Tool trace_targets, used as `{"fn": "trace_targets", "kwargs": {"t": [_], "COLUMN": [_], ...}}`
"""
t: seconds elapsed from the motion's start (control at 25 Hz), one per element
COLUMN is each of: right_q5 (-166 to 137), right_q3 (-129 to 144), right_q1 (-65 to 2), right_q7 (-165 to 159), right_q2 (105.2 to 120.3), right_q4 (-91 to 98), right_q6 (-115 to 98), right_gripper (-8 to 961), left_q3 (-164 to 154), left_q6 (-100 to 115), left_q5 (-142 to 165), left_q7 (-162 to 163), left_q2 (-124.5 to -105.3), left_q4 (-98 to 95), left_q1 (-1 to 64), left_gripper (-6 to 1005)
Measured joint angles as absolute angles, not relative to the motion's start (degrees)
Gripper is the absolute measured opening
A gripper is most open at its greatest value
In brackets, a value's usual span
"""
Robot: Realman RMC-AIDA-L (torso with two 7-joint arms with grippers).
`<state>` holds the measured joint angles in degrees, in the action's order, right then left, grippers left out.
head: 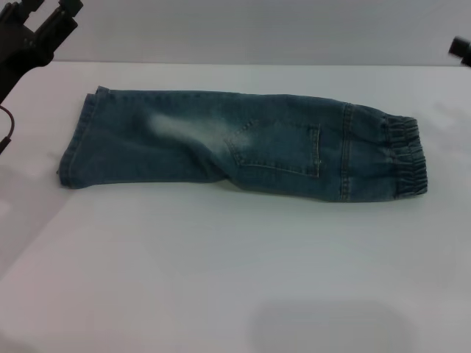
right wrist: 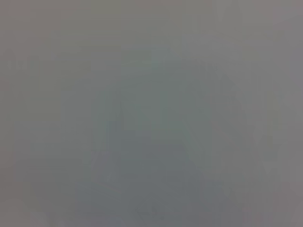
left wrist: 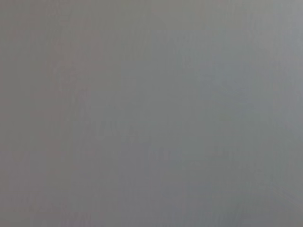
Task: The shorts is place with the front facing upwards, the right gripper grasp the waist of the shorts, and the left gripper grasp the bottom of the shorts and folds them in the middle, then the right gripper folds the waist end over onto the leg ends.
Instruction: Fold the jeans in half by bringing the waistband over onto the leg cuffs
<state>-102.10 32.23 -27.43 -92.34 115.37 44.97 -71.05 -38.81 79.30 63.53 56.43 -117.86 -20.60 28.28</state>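
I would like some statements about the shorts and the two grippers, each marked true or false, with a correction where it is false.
1. The shorts lie folded lengthwise, one leg on the other. True.
2. The elastic waist points toward the robot's left. False: it lies on the robot's right; the leg ends lie on its left.
3. The left gripper grips the leg ends. False: it is at the far left, off the cloth.
4. The right gripper shows only at the picture's right edge. True.
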Motion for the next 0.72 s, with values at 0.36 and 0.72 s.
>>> {"fn": "trace_targets", "kwargs": {"t": [0.36,0.72], "right_q5": [-136.63,-152.26], "right_q3": [32.31,38.19], "right_q1": [-39.2,-45.32], "right_q7": [-119.4,-122.72], "right_q2": [110.18,111.73], "right_q4": [52.55,48.55], "right_q6": [-86.29,-86.17], "right_gripper": [571,570], "left_q3": [-38.96,-38.95], "left_q6": [78.29,78.35], "left_q5": [63.55,63.55], "left_q7": [55.66,55.63], "left_q2": [-117.86,-117.95], "left_q4": [-18.97,-17.63], "left_q1": [28.7,28.44], "left_gripper": [802,801]}}
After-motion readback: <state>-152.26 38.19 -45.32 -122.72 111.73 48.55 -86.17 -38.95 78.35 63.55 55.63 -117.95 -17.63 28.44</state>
